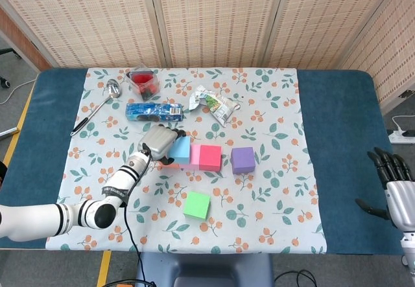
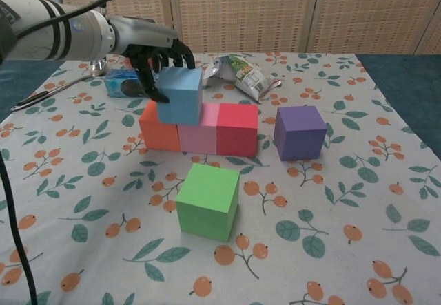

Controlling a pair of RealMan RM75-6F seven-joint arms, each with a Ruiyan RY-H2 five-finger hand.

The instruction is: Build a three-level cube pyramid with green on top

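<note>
Left hand (image 2: 157,58) gripping light-blue foam cube (image 2: 179,96), seating it over orange/pink seam as second level. Right hand (image 1: 394,184) idling open near worktop's right edge. Green cube (image 2: 207,200) waiting near front edge.

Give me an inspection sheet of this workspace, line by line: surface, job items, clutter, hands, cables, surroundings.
Surface: blue table under a floral tablecloth.
Job's things: orange cube, pink cube and red cube touch in a row; light blue cube on the orange and pink ones; purple cube apart to the right; green cube alone in front.
Clutter: metal spoon, blue snack packet, red-filled clear cup, crumpled wrapper.
Hands: left hand grips the light blue cube; right hand holds nothing, off the table.
Cables: black cable on the left arm.
Surroundings: woven screen panels.
</note>
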